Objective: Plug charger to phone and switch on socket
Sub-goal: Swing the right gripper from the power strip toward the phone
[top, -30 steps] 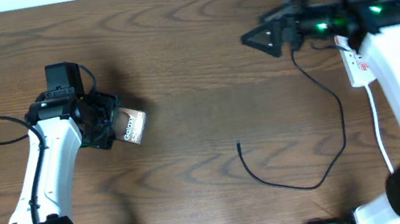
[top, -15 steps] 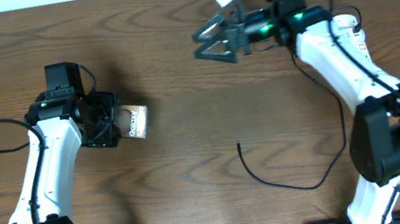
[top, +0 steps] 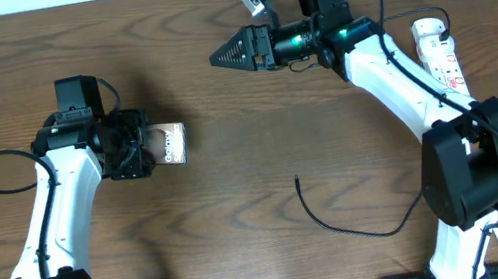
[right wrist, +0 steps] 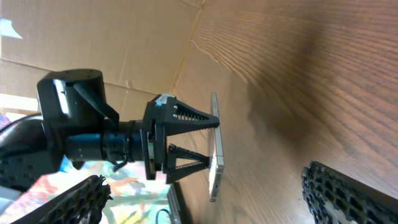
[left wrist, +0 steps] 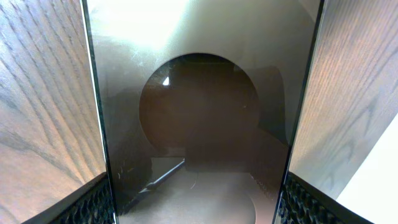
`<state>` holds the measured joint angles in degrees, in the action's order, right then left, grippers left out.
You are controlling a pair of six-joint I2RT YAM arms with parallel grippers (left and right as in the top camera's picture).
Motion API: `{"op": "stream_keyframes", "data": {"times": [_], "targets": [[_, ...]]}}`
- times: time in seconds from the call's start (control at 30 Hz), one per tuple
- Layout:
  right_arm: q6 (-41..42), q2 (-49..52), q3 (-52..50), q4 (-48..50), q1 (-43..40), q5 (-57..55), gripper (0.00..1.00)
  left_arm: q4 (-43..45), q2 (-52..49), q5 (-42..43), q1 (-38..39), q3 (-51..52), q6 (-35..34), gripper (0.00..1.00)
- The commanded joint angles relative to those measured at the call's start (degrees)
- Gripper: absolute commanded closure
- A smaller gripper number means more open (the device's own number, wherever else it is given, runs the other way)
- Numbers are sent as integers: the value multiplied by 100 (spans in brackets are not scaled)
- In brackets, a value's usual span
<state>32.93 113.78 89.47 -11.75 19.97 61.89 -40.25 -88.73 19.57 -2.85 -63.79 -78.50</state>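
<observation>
One phone (top: 170, 145), clamped in left tool (top: 147, 147), points lengthwise rightward; right tool (top: 218, 59) gapes wide

Overhead looks down; left wrist seemingly hard against phone (left wrist: 199, 112).

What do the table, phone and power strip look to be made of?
The table looks like wood or wood-look laminate: brown, matte, grain lines. The phone has a glossy, glass-like face showing dark reflections. The power strip seems smooth white plastic.
</observation>
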Motion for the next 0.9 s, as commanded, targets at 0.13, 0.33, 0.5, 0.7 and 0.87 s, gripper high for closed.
{"op": "stream_keyframes", "data": {"times": [0.13,0.33,0.5,0.7,0.87], "targets": [[645,782,116,643,103,870,1,203,70,295,11,-142,-240,93],[1292,1401,116,1867,236,1502,1,219,70,295,11,-142,-243,93],[1338,1681,116,2079,411,1539,1,219,70,293,11,-142,-240,93],[1335,1738,116,2208,603,1585,1,219,70,175,22,-142,-273,93],[1333,1738,116,2216,728,1473,1,214,70,-74,144,-142,-651,93]]}}
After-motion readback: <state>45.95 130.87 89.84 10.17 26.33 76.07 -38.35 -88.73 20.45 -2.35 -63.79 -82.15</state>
